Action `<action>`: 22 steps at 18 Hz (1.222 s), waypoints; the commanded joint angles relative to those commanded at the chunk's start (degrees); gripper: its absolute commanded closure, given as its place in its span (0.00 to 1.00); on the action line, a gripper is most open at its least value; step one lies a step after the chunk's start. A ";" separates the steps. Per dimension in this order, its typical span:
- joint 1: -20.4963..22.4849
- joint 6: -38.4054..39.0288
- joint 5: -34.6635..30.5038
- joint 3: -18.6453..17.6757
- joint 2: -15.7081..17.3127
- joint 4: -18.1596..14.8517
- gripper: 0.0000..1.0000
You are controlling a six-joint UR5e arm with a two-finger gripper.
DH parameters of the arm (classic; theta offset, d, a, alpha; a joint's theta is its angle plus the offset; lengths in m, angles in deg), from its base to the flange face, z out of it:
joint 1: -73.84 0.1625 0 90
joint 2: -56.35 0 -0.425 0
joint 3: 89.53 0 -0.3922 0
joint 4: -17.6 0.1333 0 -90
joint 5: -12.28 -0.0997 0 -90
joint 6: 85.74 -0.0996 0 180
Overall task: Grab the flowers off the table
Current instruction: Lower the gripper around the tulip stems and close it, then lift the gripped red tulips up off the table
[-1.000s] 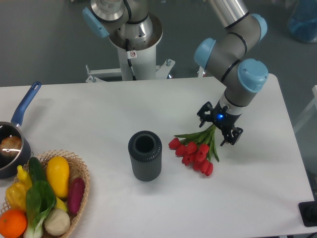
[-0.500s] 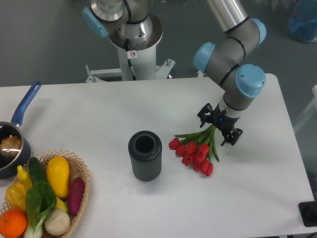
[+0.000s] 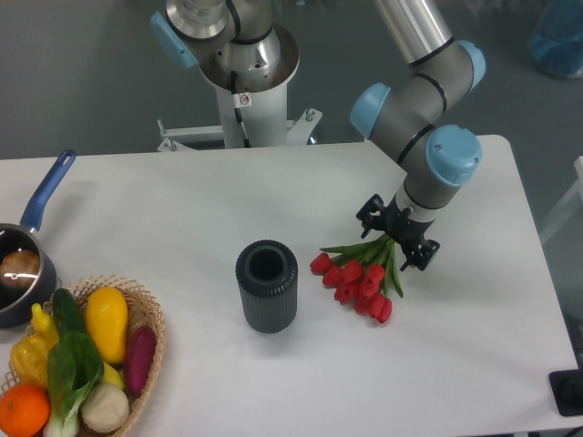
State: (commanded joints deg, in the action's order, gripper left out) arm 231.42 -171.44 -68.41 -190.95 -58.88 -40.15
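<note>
Since the earlier frame the tool (image 3: 395,235) has shifted slightly left, its jaws spread open astride the stem end of the flowers (image 3: 358,273), which lie unmoved on the counter (image 3: 182,209). The one bunch, about eight red buds, runs diagonally, buds pointing down-left away from the tool. One dark ribbed vase (image 3: 267,285) stands farther left.

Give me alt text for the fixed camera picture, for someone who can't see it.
A robot arm's gripper sits low over the stem end of a bunch of red flowers lying on a white table. A dark ribbed cylinder stands left of them; a basket of vegetables and a blue-handled pot sit at the far left.
</note>
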 joint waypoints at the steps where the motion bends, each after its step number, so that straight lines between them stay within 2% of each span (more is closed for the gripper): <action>1: 0.00 -0.09 0.00 0.00 0.00 0.00 0.13; 9: 0.18 -0.53 0.00 0.09 0.26 0.09 0.42; 10: 0.18 -0.53 0.00 0.17 0.26 0.09 0.48; 11: 0.18 -0.44 0.00 0.18 0.26 0.09 0.59; 12: 0.26 -0.53 0.00 0.26 0.35 0.09 0.64; 22: 0.26 -0.44 0.00 0.44 0.53 0.00 0.65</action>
State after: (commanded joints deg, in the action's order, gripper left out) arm 231.69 -171.88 -68.41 -190.52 -58.35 -40.15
